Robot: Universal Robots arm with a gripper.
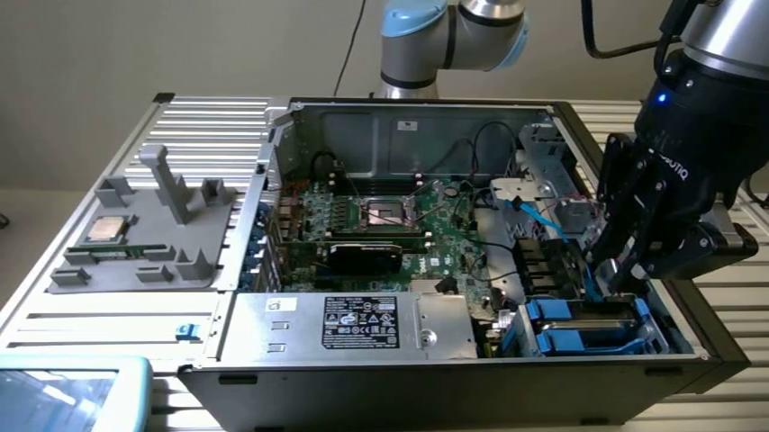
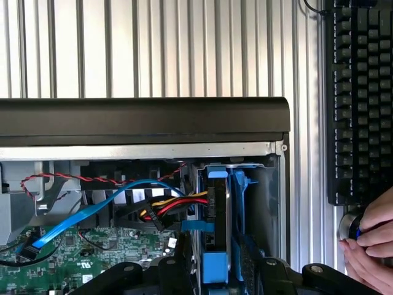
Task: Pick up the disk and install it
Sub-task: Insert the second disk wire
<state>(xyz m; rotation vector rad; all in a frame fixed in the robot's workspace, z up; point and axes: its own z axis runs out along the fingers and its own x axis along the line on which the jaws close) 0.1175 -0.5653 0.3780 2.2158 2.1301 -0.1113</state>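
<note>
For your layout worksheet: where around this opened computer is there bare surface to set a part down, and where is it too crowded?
Free: the slatted table beside the grey holder, and the table strip between the case wall and keyboard. Crowded: the drive bay corner, where the gripper hangs over the blue brackets, and the cabled motherboard.

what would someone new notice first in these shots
The open computer case with its green circuit board, in the middle of the exterior view. At that view's right, the big black gripper reaches down by the blue drive brackets. In the wrist view, the disk stands edge-on in its bay, and a person's hand rests beside a black keyboard.
</note>
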